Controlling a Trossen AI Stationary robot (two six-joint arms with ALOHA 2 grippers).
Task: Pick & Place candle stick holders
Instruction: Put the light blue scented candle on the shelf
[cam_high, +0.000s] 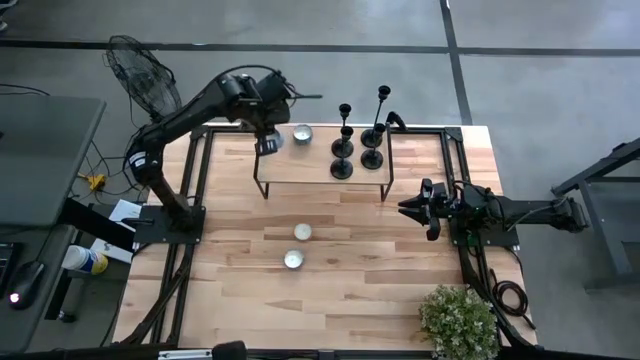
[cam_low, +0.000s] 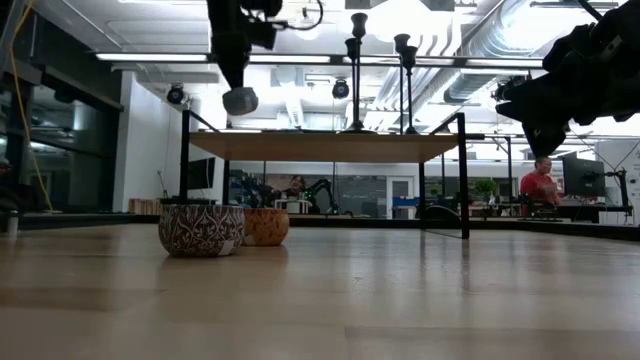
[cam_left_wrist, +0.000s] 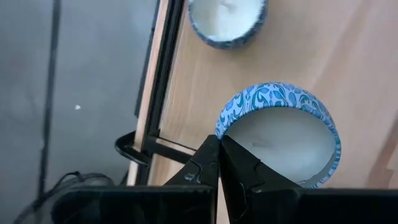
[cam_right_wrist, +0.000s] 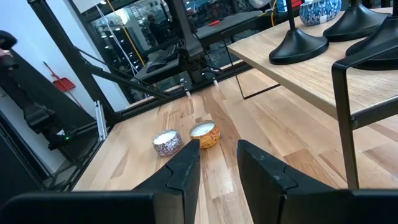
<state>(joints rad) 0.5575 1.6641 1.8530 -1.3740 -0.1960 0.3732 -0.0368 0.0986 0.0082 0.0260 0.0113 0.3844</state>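
On the raised shelf, black flare-based candle stick holders; left tool gripping blue candle tin, right tool parted.

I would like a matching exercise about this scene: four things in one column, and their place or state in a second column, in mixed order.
Things:
1. candle stick holders
2. left gripper
3. right gripper
4. plant

Place or state:
A. open and empty, above the table
B. at a corner of the table
C. standing on the raised shelf
D. shut on the rim of a blue candle tin

Pairs: 1-C, 2-D, 3-A, 4-B
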